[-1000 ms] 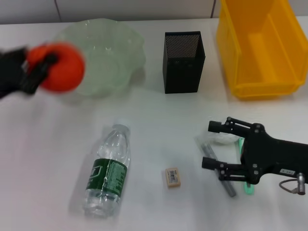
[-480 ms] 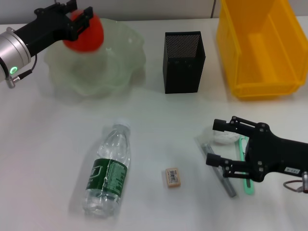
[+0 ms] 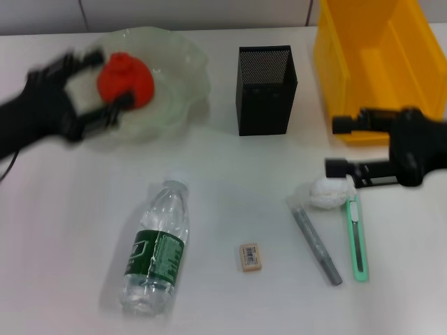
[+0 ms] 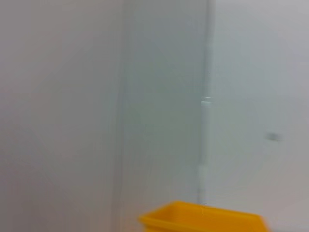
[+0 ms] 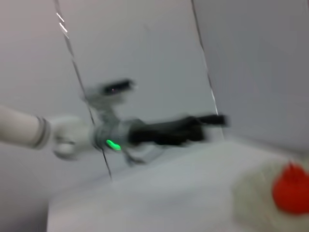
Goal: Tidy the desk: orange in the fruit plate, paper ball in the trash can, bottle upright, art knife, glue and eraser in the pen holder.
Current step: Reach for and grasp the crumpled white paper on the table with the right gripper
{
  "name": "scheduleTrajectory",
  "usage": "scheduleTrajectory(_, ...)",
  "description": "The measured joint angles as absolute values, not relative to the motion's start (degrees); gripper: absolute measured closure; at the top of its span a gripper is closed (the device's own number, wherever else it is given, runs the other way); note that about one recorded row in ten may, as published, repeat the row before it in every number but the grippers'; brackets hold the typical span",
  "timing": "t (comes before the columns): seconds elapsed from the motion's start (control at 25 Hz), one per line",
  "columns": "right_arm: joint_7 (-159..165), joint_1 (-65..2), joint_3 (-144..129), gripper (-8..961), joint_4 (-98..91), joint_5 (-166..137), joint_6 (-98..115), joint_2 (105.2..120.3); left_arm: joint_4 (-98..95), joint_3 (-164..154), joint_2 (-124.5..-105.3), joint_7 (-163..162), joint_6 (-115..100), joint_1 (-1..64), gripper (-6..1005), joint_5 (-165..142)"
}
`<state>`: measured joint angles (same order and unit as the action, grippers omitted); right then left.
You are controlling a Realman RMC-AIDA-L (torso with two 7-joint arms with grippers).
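a: left arm, pose and pincer?
b: reaching in from nine o'clock, forearm high over the desk. left gripper blurred, fingers spread wide apart, empty, at the nine o'clock rim of the fruit plate. orange lying inside the plate, just past the fingertips, not clamped.

a: right arm?
b: entering from three o'clock, held level above the desk. right gripper with fingers parted, nothing between them, pointing toward nine o'clock, near the front wall of the trash can. paper ball on the desk just at six o'clock of the lower finger; contact cannot be told.

a: remaining items?
b: bottle lying on its side at seven o'clock on the desk, cap toward twelve. eraser flat at six o'clock, apart from the rest. glue and art knife lying side by side at five o'clock, not touching, glue's far end beside the paper ball. pen holder upright at twelve o'clock, between plate and trash can.

a: wrist views?
b: left wrist: wall and a corner of the yellow trash can only. right wrist: left arm stretched out, blurred, orange seen in the plate.
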<state>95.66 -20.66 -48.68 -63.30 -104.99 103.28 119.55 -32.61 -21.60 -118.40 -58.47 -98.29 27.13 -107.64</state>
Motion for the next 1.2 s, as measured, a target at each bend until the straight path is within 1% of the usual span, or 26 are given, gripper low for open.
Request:
scheduleTrajectory(0.04, 107.8, -23.1, -53.3, 122, -73.7, -111.5, 101.5, 119.44, -33.5, -23.0, -118.45, -56.8, -101.5, 23.4, 235, -107.6)
scheduleTrajectory(0.08, 107.8, -23.1, -53.3, 122, -73.7, -111.5, 101.5, 119.44, -33.5, -23.0, -118.45, -56.8, -101.5, 23.4, 220, -107.6)
scheduleTrajectory(0.12, 119.2, -26.4, -57.9, 123, -81.3, -120.9, 100.5, 119.31, -33.0, -23.3, -118.55, -53.3, -103.0, 19.6, 205, -107.6)
scheduleTrajectory(0.16, 119.2, -26.4, -57.9, 123, -81.3, -120.9, 100.5, 119.31, -33.0, -23.3, -118.55, -53.3, -103.0, 19.6, 189, -107.6)
scheduleTrajectory(0.2, 124.9, -28.4, -60.5, 123, -84.5, -126.8, 100.3, 119.32, -32.2, -23.3, -118.56, -51.3, -103.5, 17.9, 174, -107.5)
scheduleTrajectory(0.24, 134.9, -32.1, -65.8, 123, -87.6, -136.9, 100.3, 119.29, -30.8, -23.1, -118.56, -49.1, -104.0, 15.9, 159, -107.5)
scheduleTrajectory(0.28, 134.9, -32.1, -65.8, 123, -87.6, -136.9, 100.3, 119.29, -30.8, -23.1, -118.56, -49.1, -104.0, 15.9, 159, -107.5)
scheduleTrajectory(0.32, 141.5, -34.8, -70.8, 123, -87.9, -143.6, 100.3, 119.31, -30.3, -23.1, -118.57, -48.4, -104.0, 15.3, 159, -107.4)
scheduleTrajectory(0.36, 141.5, -34.8, -70.8, 123, -87.9, -143.6, 100.3, 119.31, -29.9, -23.2, -118.57, -48.1, -104.0, 14.7, 159, -107.4)
scheduleTrajectory(0.44, 145.5, -37.3, -76.7, 123, -85.4, -148.7, 99.7, 119.37, -29.7, -23.4, -118.57, -48.1, -103.6, 14.2, 159, -107.7)
scheduleTrajectory(1.04, 146.7, -40.8, -81.0, 122, -68.1, -151.3, 89.2, 119.53, -28.0, -24.1, -118.53, -48.1, -100.4, 15.4, 160, -108.3)
scheduleTrajectory(1.2, 144.9, -41.4, -81.0, 173, -65.6, -149.1, 87.8, 119.5, -28.0, -24.1, -118.52, -48.1, -100.3, 15.5, 160, -108.5)
